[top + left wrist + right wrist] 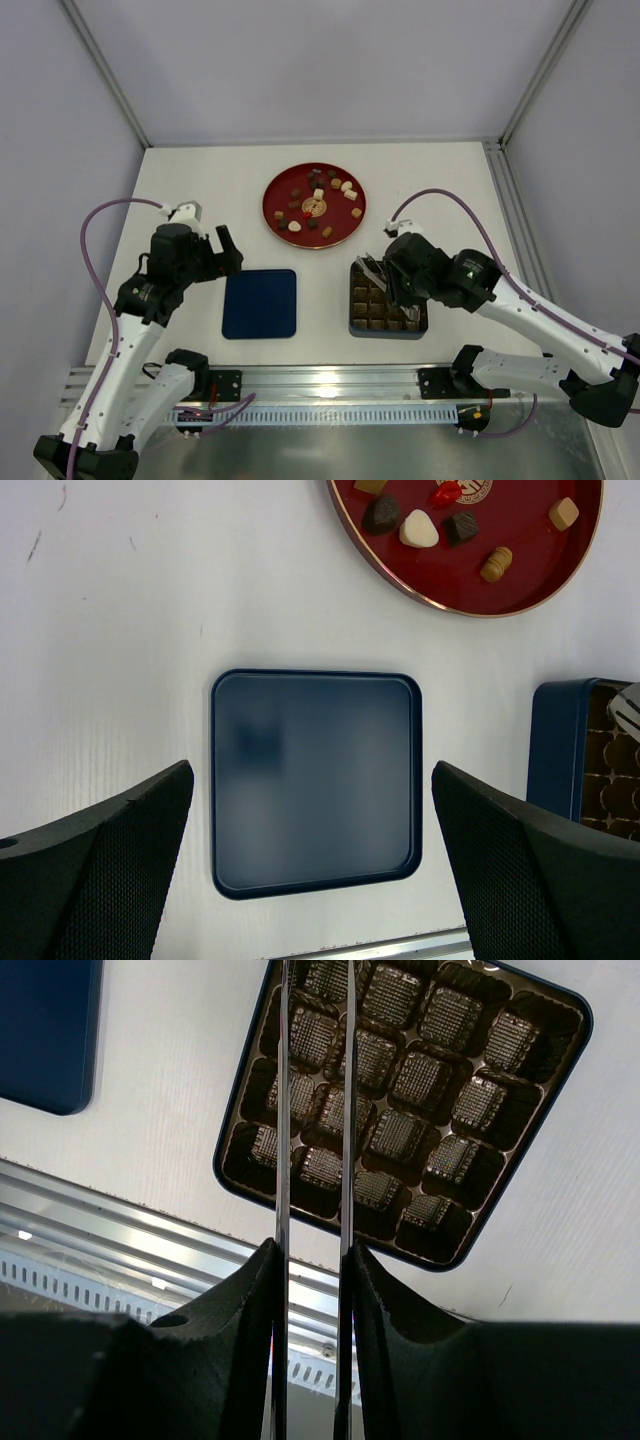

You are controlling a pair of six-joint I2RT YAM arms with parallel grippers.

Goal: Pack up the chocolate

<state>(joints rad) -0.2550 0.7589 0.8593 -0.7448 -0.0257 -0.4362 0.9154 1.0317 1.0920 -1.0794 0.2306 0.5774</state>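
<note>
The left gripper (226, 250) hangs just left of the flat blue lid (260, 303), fingers spread wide, holding nothing. Farther back, the chocolates (318, 194) lie scattered on the red plate (340, 226). Right of the lid, the right gripper (374, 268) hovers over the brown tray (385, 312), holding silver tongs, their thin blades slightly parted.

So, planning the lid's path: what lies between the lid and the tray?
Nothing: between lid and tray is bare table, shown in the top view.
</note>
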